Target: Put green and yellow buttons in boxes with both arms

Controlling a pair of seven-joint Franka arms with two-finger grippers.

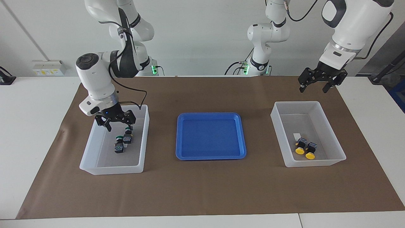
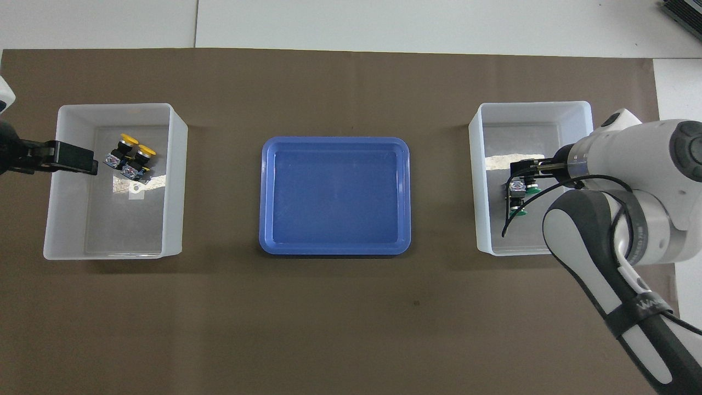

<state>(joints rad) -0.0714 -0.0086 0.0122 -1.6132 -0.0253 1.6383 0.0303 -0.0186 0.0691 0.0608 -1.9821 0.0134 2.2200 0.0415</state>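
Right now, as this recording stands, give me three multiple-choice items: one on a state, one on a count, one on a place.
1. The right tool is: A open over the box at the right arm's end; B shut on a button; C shut on that box's rim.
2. The green buttons in that box number: A one; B two; C four.
3. The yellow buttons lie: A in that same box; B in the box at the left arm's end; C stacked on the green ones.
Key: A, it stands spread, holding nothing; B, two green caps show; B, both yellow caps lie side by side there.
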